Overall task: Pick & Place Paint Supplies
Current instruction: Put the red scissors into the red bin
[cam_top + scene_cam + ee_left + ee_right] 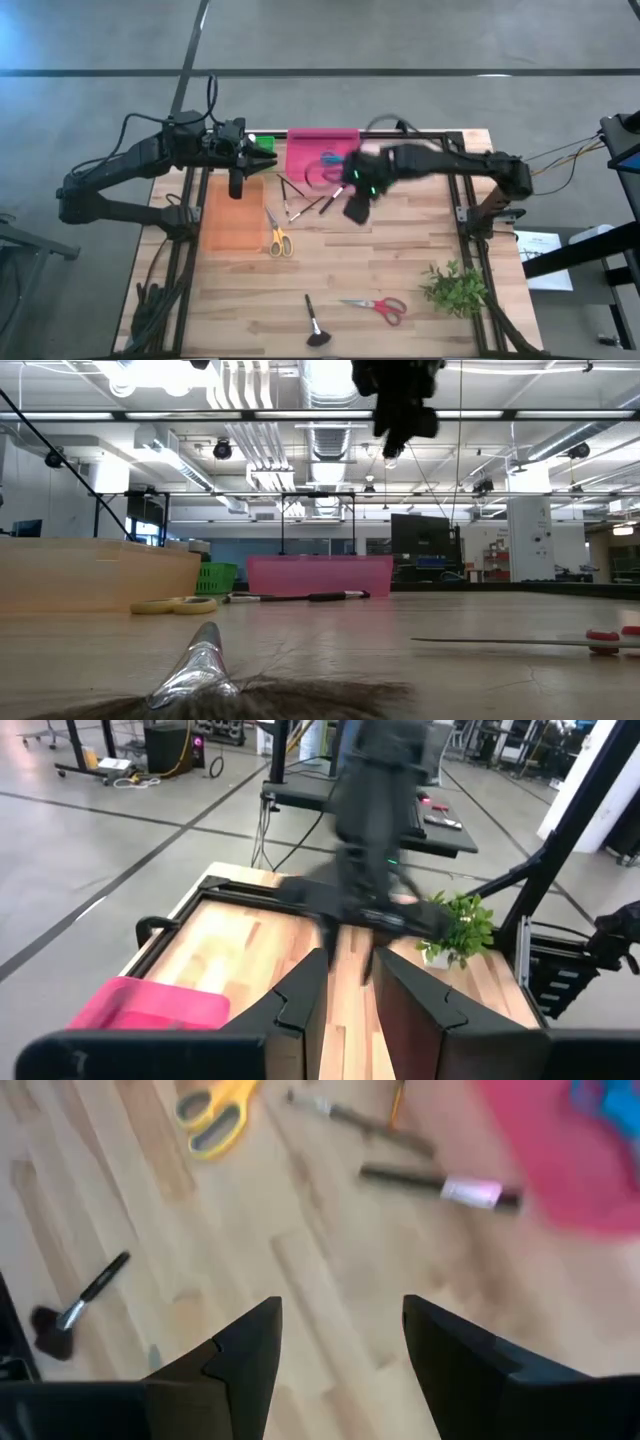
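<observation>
My right claw (357,208) is blurred, jaws apart, empty. The pink-banded brush (440,1188) lies ahead of it mid-surface. My left claw (237,186) is slightly open, empty.

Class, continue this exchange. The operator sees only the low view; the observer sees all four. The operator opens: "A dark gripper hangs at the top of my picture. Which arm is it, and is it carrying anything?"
Observer: It is the right gripper, above the table beside the pink bin. Its fingers are apart with nothing between them.
Operator: I see only that bin's wall. Anything inside?
Observer: Yes, a blue-handled item, apparently scissors.
Operator: Where is the other arm?
Observer: The left gripper hovers at the far edge of the orange tray, near the green basket.
Operator: Anything beyond the red-handled scissors?
Observer: A green plant sprig by the table's right edge.
</observation>
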`<action>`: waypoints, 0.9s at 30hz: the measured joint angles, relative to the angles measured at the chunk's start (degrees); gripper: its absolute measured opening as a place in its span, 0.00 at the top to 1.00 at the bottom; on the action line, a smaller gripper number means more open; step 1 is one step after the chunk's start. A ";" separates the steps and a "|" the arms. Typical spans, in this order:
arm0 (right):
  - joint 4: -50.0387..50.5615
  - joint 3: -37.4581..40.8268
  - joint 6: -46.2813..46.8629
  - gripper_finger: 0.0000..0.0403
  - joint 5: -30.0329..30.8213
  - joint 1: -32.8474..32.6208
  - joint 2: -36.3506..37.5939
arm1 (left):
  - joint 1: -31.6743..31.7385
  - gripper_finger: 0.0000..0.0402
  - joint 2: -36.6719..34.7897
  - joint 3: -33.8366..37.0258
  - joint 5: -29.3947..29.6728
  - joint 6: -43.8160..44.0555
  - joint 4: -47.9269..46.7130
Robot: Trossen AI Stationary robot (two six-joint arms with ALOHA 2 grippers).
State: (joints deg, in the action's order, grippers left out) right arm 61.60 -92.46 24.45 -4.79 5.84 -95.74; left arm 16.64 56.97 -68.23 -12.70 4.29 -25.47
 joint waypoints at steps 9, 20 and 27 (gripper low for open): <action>-10.04 15.31 16.31 0.49 1.73 -16.26 4.52 | 0.01 0.77 0.00 0.00 -1.28 -1.97 -0.24; -19.06 17.64 18.89 0.49 0.46 -31.23 -0.40 | 0.02 0.77 0.00 0.00 -3.77 -4.88 -2.22; -19.26 17.03 21.92 0.49 1.79 -36.93 -5.42 | 0.00 0.77 -0.04 0.00 -6.25 -5.66 -2.70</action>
State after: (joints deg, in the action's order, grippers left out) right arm 42.34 -75.44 46.37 -3.00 -31.08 -101.16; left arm 16.64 56.93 -68.23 -18.95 -1.37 -28.18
